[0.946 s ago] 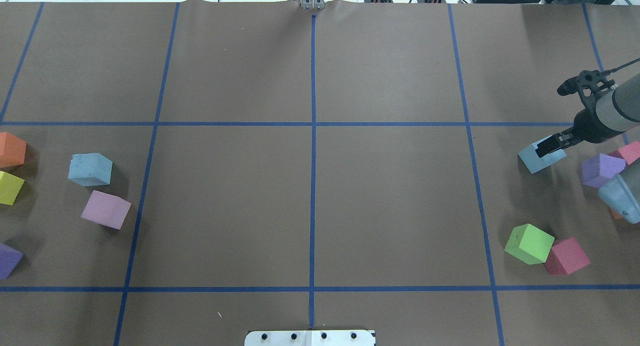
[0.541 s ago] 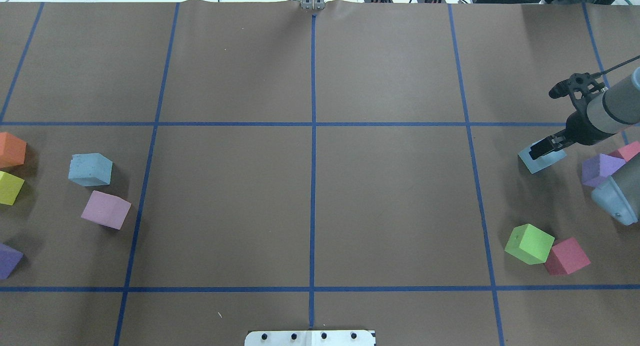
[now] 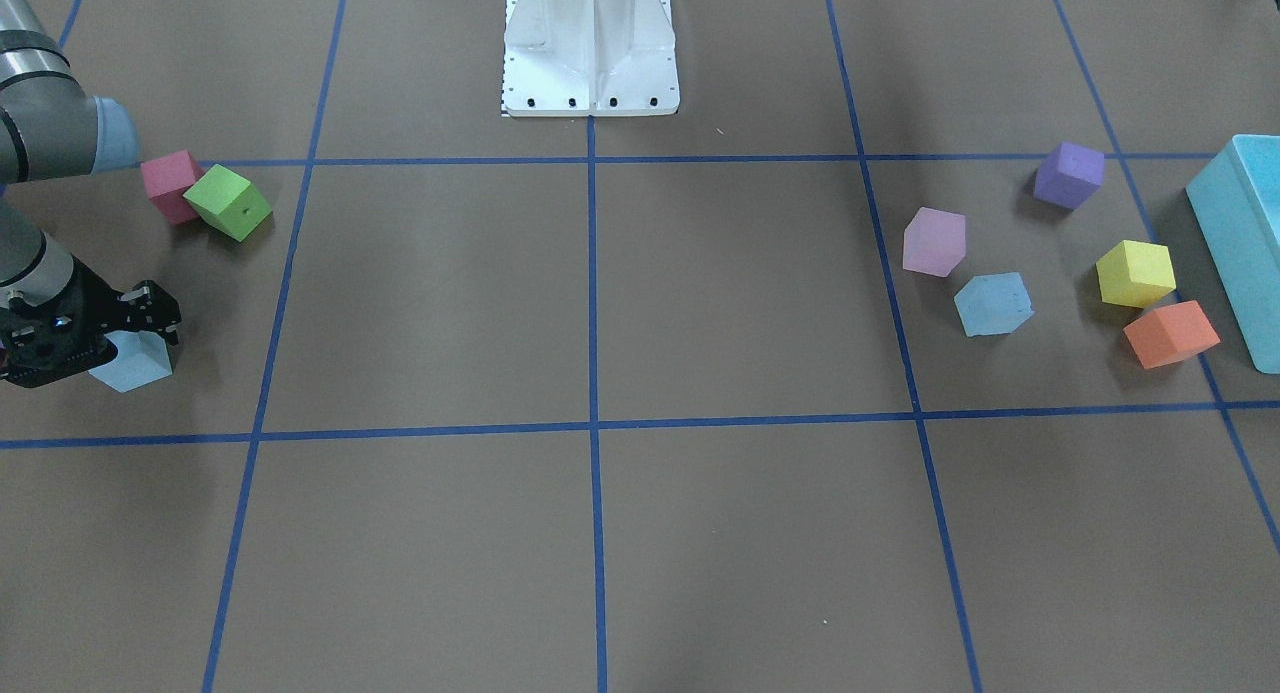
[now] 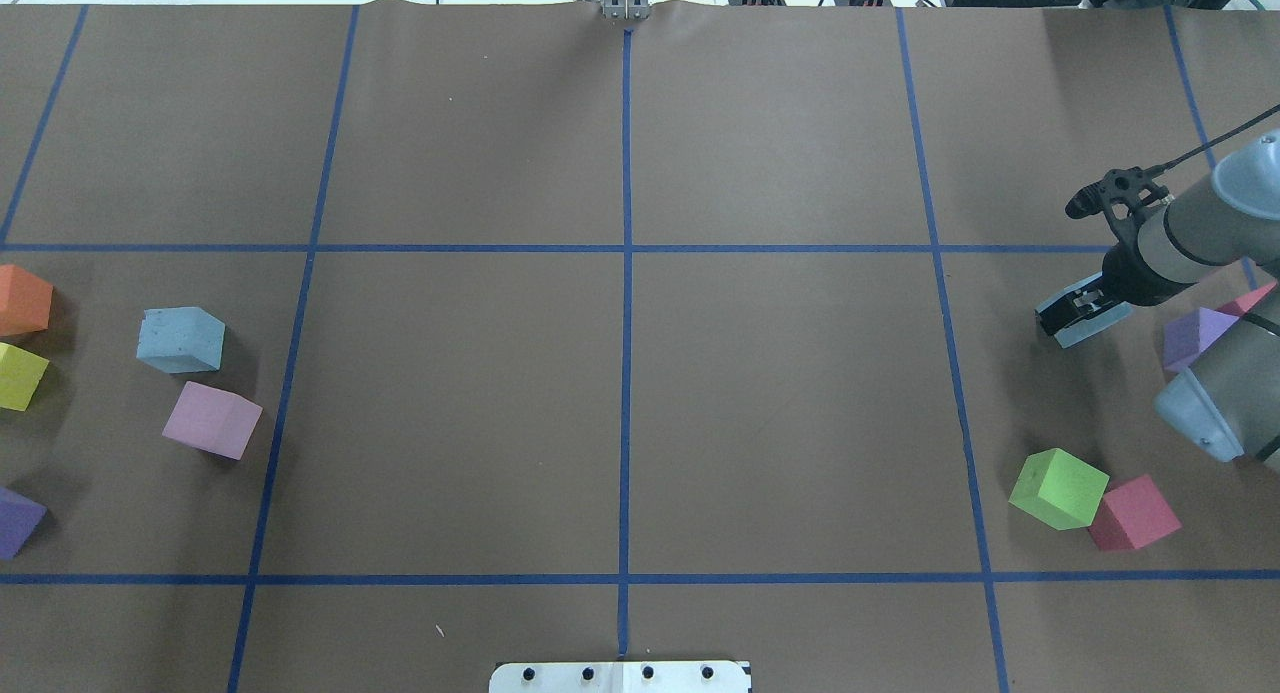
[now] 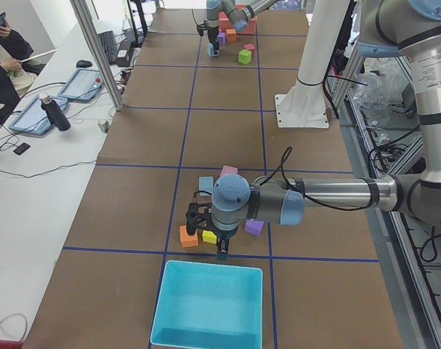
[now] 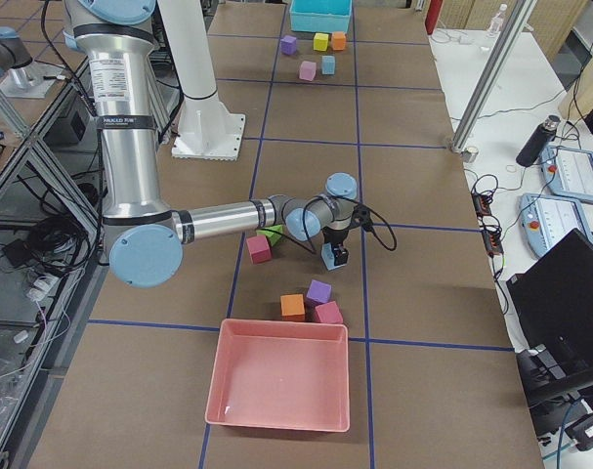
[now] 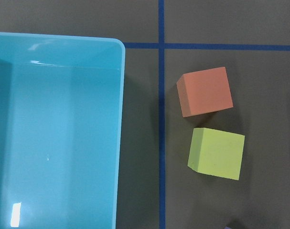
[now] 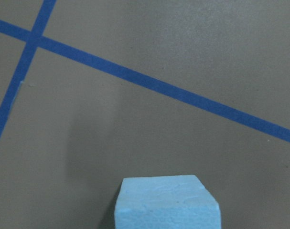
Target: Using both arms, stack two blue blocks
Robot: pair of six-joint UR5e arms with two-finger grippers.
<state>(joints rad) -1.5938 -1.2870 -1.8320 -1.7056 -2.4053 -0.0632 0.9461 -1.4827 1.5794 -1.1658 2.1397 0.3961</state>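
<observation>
Overhead, the right gripper (image 4: 1072, 313) stood at 3 o'clock on the table (image 4: 620, 413), lowered over one blue block (image 4: 1102, 324). Its black fingers lay across the cube, but whether they pressed its sides could not be told. The right arm (image 4: 1190, 238) entered from the 3 o'clock edge, with its forearm slanting toward 8 o'clock. As a cube, the block had no long axis. Its edges ran skew to the tape grid (image 4: 625, 248), with one corner toward 7 o'clock. The other blue block (image 4: 180, 340) rested alone at 9 o'clock, and a pink cube (image 4: 212, 420) lay just beside it at 5 o'clock.

Front-facing view: the first block sat on the table at 9 o'clock under the fingers, and the second sat at 3 o'clock.

Left side view: the left arm (image 5: 329, 195) held its forearm level, reaching toward 9 o'clock. The left gripper (image 5: 221, 251) pointed straight down near the far rim of a turquoise box (image 5: 205, 336). How far it was open could not be told.

Right side view: the right forearm ran low and level, with the wrist turned downward onto the block.

Left wrist view: the box filled 9 o'clock, and an orange cube (image 7: 204, 91) and a yellow cube (image 7: 216, 152) lay at 3 o'clock.

Right wrist view: the block's top face showed at 6 o'clock, flat on the table.
</observation>
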